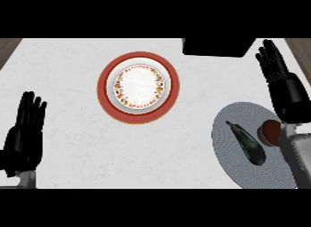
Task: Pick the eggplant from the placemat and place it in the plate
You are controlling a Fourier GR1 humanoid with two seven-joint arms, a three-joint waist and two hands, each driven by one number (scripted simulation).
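A dark eggplant [248, 144] lies lengthwise on the round grey placemat [239, 170] at the lower right. The plate [139, 86], white with a patterned ring and a wide red rim, sits in the middle of the counter. My right hand [283, 82] is open with straight fingers pointing up, above and to the right of the placemat and apart from the eggplant. My left hand [23, 133] rests open at the left edge, fingers up, holding nothing.
A small brown round object [271, 131] sits on the placemat's right side next to the eggplant, partly behind my right forearm. A black rectangular object [218, 46] lies at the counter's far edge. Wooden surfaces [1, 51] flank the white counter.
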